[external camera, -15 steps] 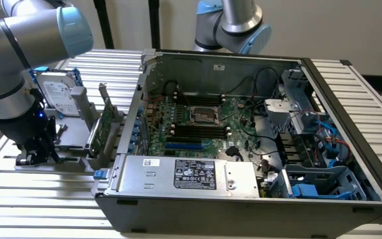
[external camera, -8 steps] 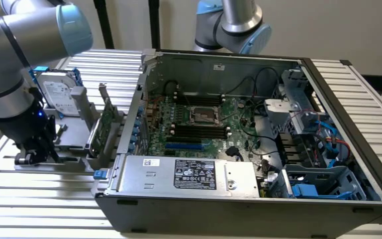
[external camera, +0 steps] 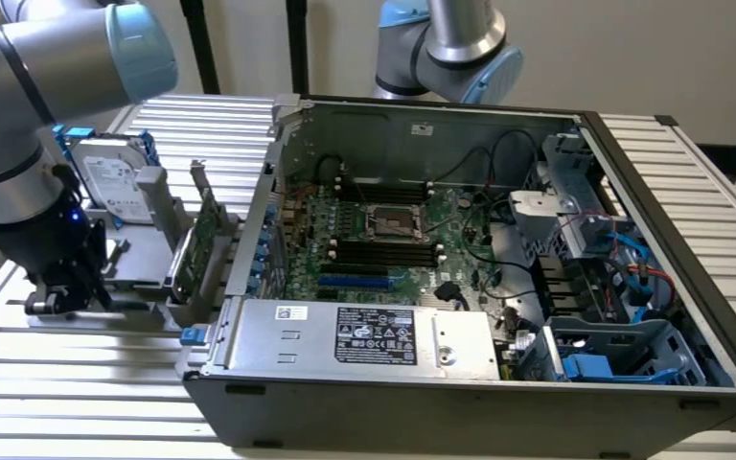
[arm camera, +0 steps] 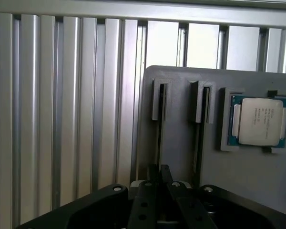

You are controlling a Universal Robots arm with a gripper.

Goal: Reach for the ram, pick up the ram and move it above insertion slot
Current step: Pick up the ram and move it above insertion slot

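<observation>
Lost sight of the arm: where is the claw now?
At the exterior view's left, the claw is low at the gray holder, beside the upright hard drive, outside the computer case.

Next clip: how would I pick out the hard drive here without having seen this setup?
Find the open computer case; to the exterior view's left of it a grey holder stands on the slatted table. The hard drive stands upright in it, a silver box with a white label and blue rails, unlike the thin green card beside the case.

Ribbed silver table (arm camera: 62, 95) — grey holder (arm camera: 181, 119), silver processor (arm camera: 256, 121) edged perhaps teal, black claw (arm camera: 160, 174)
</observation>
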